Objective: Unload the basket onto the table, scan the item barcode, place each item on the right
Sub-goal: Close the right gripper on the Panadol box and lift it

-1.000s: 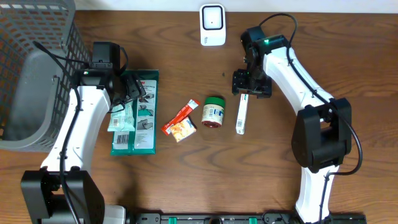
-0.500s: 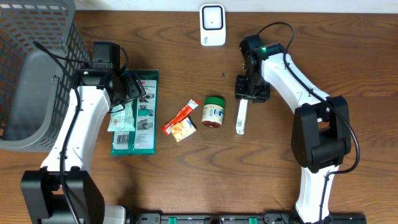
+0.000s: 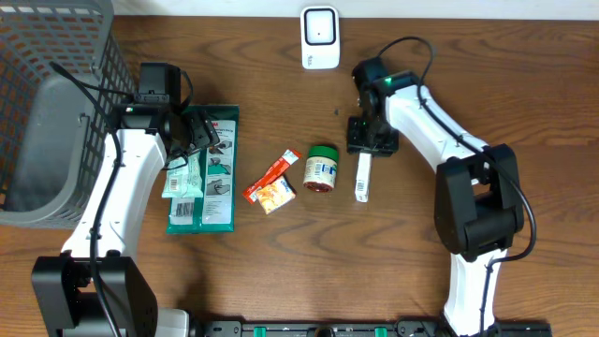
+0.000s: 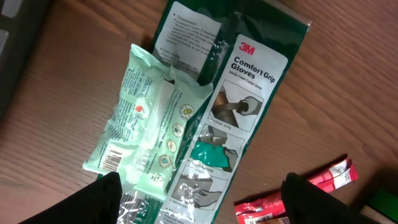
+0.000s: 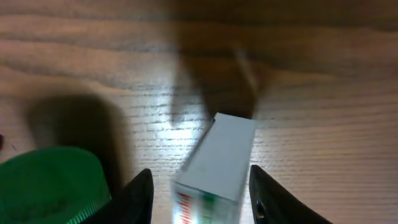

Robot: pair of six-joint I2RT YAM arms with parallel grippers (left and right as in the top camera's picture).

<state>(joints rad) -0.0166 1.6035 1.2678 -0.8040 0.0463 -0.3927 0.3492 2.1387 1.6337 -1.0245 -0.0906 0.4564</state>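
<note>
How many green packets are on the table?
2. A dark green gloves pack lies left of the middle, and a pale green packet lies on top of it. More could hide under the left arm.

Overhead looks straight down on the table [image 3: 281,271]; wrist views sit close, the right seemingly sharing the box [image 5: 217,162].

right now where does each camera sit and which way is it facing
Overhead: fixed above the brown wooden table, looking straight down; both white arms, left gripper and right gripper show.
Left wrist: on the left arm, looking down at the dark green glove packet and pale green wipes pack; its two black fingers frame the bottom.
Right wrist: low over the table, facing the slim white cardboard box between its fingers.
Shared: overhead and right wrist both show that box beside the green-lidded jar.
</note>
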